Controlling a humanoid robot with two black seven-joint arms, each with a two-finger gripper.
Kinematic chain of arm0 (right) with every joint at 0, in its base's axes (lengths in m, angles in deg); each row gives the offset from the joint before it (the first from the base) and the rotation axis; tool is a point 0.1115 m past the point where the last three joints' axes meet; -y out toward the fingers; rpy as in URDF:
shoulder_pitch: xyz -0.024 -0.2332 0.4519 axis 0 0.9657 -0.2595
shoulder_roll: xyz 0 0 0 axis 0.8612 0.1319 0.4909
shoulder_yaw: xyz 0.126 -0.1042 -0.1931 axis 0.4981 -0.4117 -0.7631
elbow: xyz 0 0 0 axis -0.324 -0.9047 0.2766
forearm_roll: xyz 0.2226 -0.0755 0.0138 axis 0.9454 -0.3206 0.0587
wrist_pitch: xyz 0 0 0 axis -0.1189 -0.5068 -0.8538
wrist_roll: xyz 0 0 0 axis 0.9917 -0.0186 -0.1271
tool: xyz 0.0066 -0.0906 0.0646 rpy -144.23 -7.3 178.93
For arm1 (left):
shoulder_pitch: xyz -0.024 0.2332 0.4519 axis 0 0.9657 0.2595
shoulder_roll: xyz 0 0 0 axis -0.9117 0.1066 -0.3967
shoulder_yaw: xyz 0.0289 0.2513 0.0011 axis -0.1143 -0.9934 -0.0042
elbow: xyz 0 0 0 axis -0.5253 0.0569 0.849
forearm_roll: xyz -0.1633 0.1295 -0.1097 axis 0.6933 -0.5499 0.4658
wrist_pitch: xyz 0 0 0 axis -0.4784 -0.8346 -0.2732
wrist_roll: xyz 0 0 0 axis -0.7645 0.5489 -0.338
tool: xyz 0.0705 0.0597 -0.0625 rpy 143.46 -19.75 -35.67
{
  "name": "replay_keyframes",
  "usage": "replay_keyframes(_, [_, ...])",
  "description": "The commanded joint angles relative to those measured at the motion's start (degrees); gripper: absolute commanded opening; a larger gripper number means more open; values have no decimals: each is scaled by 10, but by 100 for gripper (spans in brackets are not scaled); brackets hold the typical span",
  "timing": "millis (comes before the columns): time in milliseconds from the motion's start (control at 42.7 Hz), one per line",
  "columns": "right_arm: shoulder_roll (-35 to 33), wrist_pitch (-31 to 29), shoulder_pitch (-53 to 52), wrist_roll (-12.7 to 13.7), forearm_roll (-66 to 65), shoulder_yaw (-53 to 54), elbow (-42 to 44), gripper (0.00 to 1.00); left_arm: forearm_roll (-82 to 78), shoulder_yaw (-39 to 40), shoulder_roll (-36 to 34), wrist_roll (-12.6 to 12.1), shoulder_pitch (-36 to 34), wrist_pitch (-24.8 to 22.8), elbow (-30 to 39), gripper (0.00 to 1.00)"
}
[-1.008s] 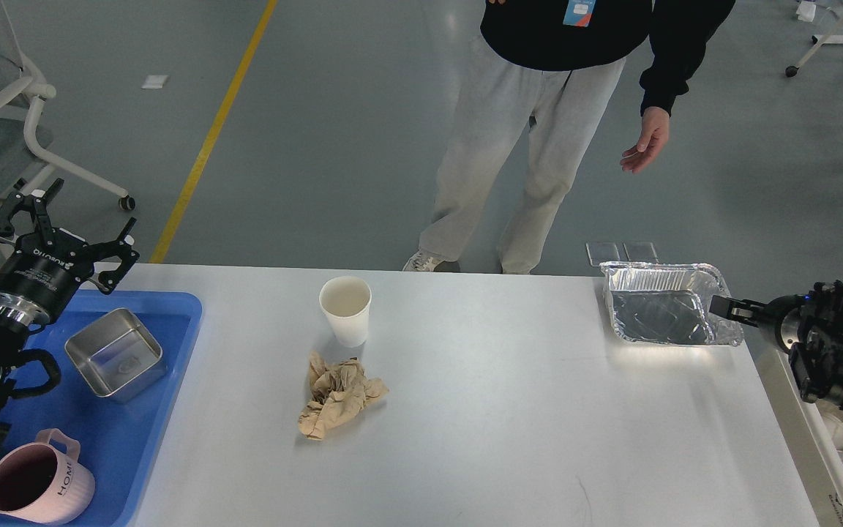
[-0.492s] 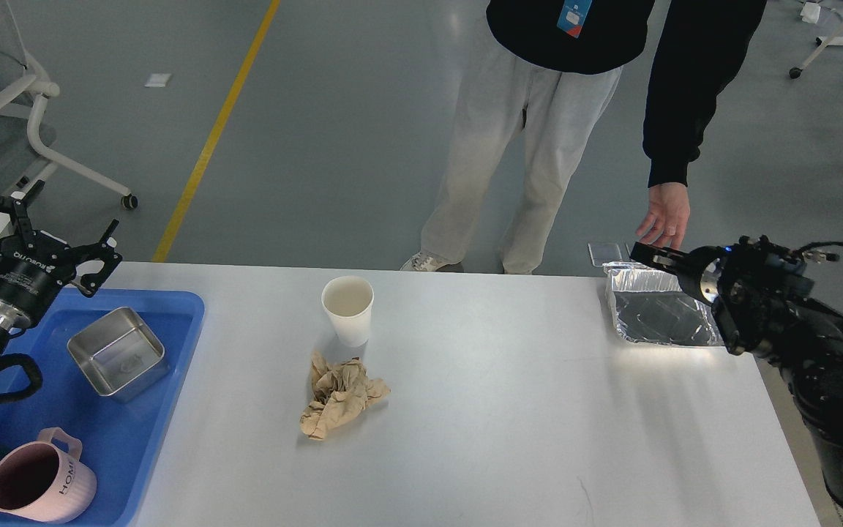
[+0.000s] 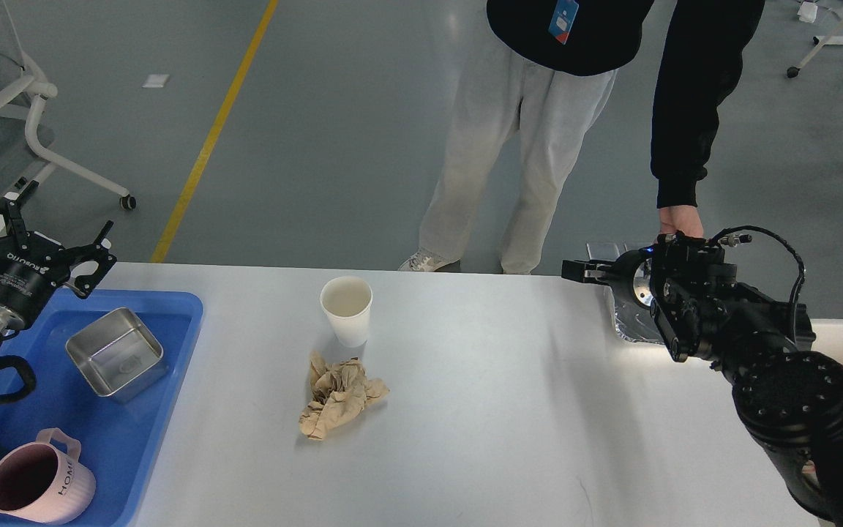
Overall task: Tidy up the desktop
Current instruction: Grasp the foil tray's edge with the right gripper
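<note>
Two loose things wait on the desktop [image 3: 509, 410]: a white paper cup [image 3: 346, 310] near the far edge and, just in front of it, a crumpled brown paper [image 3: 339, 397]. We judge that the tidying is at an early step, because both lie well apart from our grippers. Our right gripper [image 3: 574, 271] hangs above the far right part of the desktop and points toward the cup; we cannot tell whether its fingers are apart or together. Our left gripper [image 3: 34, 241] has its fingers spread wide above the blue tray [image 3: 165, 410], which holds a steel box [image 3: 115, 353] and a pink mug [image 3: 37, 487]. Next we probably need to reach the cup or the paper and close on it gently. Behind the right arm, a foil tray [image 3: 630, 326] is mostly hidden. A person [image 3: 538, 146] stands on the grey floor [image 3: 319, 146] with a yellow line [image 3: 209, 139].
</note>
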Motion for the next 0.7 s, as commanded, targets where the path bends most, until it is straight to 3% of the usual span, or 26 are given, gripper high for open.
replay_keyframes(0, [-1, 8, 26, 0, -1, -24, 4, 95, 0, -1, 1, -1, 0, 0, 0, 98])
replay_keyframes(328, [-1, 39, 54, 0, -7, -36, 6, 88, 0, -1, 0, -1, 5, 0, 0, 98])
replay_keyframes(562, [-1, 51, 65, 2, -7, -70, 6, 61, 0, 0, 0, -1, 11, -3, 1, 98])
replay_keyframes(680, [-4, 51, 75, 5, -7, -70, 9, 57, 0, 0, 0, 0, 11, -4, 1, 98])
